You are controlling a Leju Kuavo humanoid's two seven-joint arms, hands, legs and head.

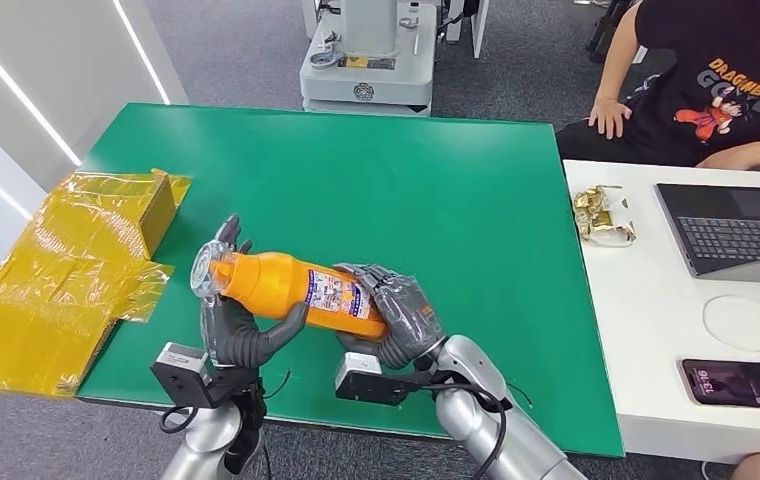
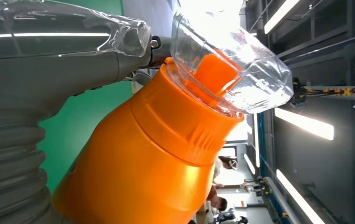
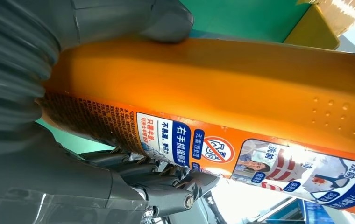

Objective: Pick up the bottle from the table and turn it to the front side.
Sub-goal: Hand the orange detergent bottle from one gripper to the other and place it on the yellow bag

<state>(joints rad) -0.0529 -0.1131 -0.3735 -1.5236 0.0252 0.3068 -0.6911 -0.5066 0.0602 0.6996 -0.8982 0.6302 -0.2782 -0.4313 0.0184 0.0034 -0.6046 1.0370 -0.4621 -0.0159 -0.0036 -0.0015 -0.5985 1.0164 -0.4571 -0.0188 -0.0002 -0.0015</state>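
While gripped by the right hand's fingers (image 1: 396,300), bottle (image 1: 296,290) lengthwise, cap (image 1: 206,272) leftward.

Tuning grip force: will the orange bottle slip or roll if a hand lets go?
Orange bottle looks rigid, smooth plastic, so probably slippery away from its label. Round body, held sideways by right hand: likely rolls on the table.

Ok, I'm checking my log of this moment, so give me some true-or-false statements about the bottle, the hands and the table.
1. Both hands hold the orange plastic bottle. False: only the right hand.
2. The bottle stands upright on the green table. False: it lies sideways, lifted.
3. Its clear cap points toward the yellow wrapped box. True.
4. A laptop sits on the green table. False: it sits on the white desk.
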